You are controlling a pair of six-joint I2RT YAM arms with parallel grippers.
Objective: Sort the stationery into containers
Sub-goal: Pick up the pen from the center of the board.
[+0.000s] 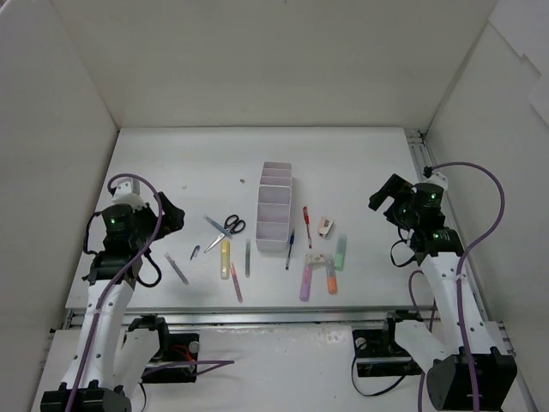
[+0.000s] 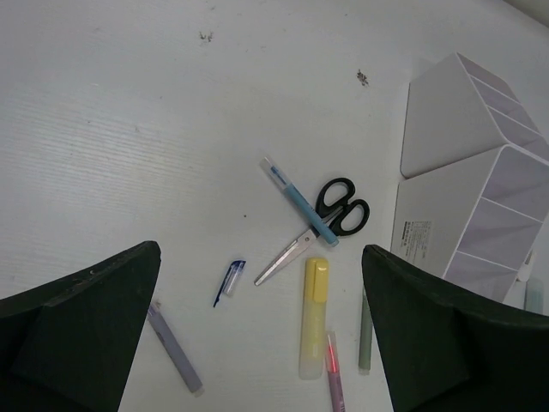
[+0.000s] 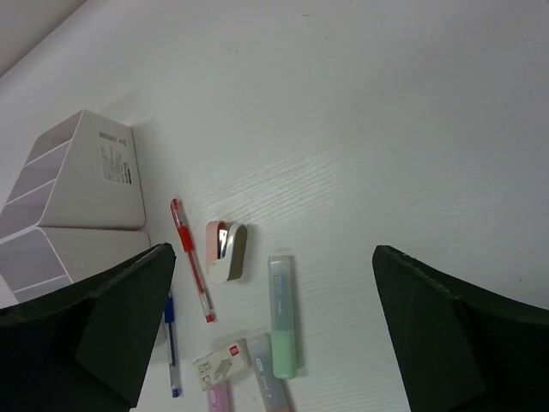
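A: What carries it all?

B: A white bench (image 1: 171, 163). 2 arms rise from its near edge. The left tool (image 1: 176, 215) is spread as wide as it goes and grips nothing. The right tool (image 1: 383, 196) is the same, fingers far apart with nothing in them.

A: And the containers?

B: 2 white organiser trays end to end, each with compartments in a row, lying between the 2 tools. All the stationery I can see lies on the bench outside them.

A: Next in size?

B: Black-handled scissors (image 2: 292, 254), ahead of the left tool, between it and the trays. Then 4 highlighters. The yellow highlighter (image 2: 313, 318) lies just nearer the bench's near edge than the scissors. The green highlighter (image 3: 283, 316) lies ahead of the right tool, with the purple highlighter (image 1: 306, 281) and the orange highlighter (image 1: 331, 276) side by side beyond it.

A: The pens?

B: On the left tool's side, a light-blue pen (image 2: 298, 202) lies across the scissors by the handles. A pink pen (image 2: 334, 373) and a grey-green pen (image 2: 364, 343) lie by the yellow highlighter, and a lilac pen (image 2: 174, 350) sits close to one of the fingers (image 2: 86, 326). On the right tool's side, a red pen (image 3: 190, 257) and a blue pen (image 3: 171, 352) lie beside the trays.

A: Smallest?

B: A pink-and-white piece (image 3: 227, 249) just beside the red pen; I cannot name it for certain. A small white eraser (image 3: 221, 362) lies by the purple and orange highlighters. A blue cap (image 2: 229, 281) sits between the lilac pen and the scissors.
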